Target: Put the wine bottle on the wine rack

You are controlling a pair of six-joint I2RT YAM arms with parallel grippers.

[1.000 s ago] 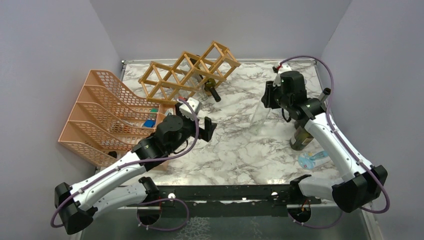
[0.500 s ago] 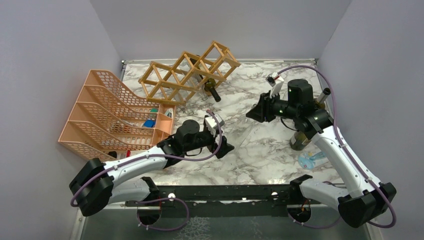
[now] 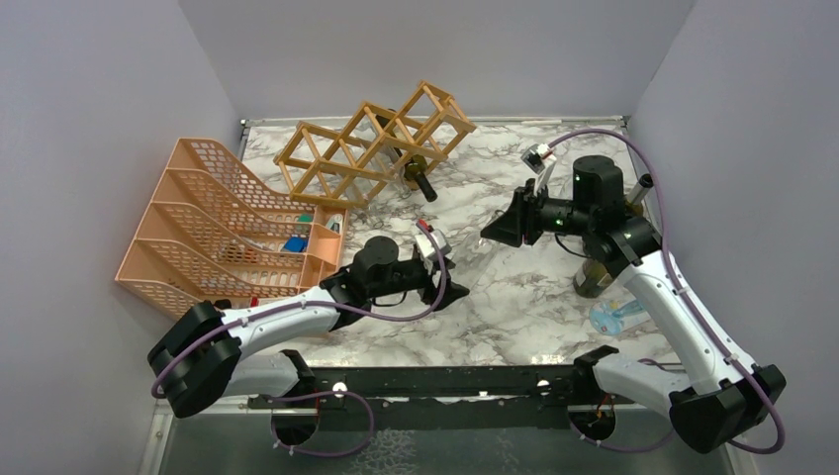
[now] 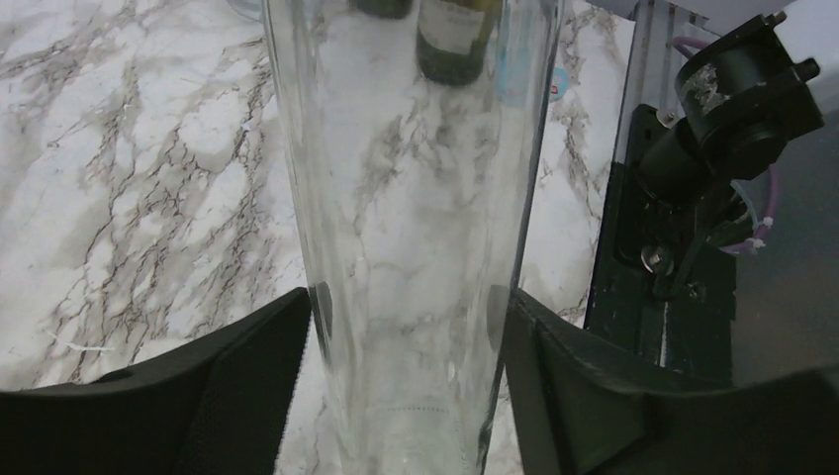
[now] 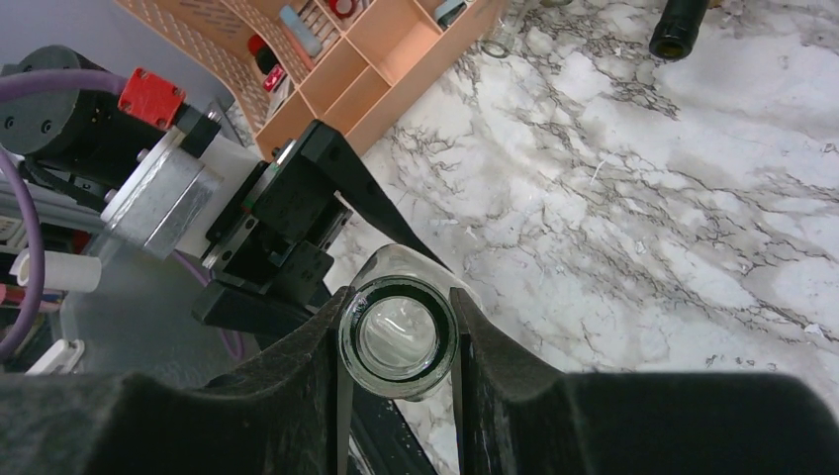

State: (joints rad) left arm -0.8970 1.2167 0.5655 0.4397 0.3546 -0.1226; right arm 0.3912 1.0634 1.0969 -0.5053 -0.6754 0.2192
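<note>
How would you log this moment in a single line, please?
right gripper: shut on clear glass bottle at its mouth | left gripper: around its body, contact unclear | wine rack: bottle not yet there

Bare desk (image 3: 514, 297) lies open before the wooden rack (image 3: 371, 139), though a dark bottle (image 3: 420, 181) juts from a lower cell (neck forward). The pink organizer (image 3: 213, 233) walls the left, a standing bottle (image 3: 597, 275) crowds the right arm (image 3: 658, 292), and the clear bottle (image 4: 411, 178) bridges left claw (image 4: 406, 317) and right claw (image 5: 396, 327).

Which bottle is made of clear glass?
The clear bottle, held between the left claw and the right claw; the marble table shows through it. The rack bottle, lying in the wine rack, and the standing bottle by the right arm are dark.
</note>
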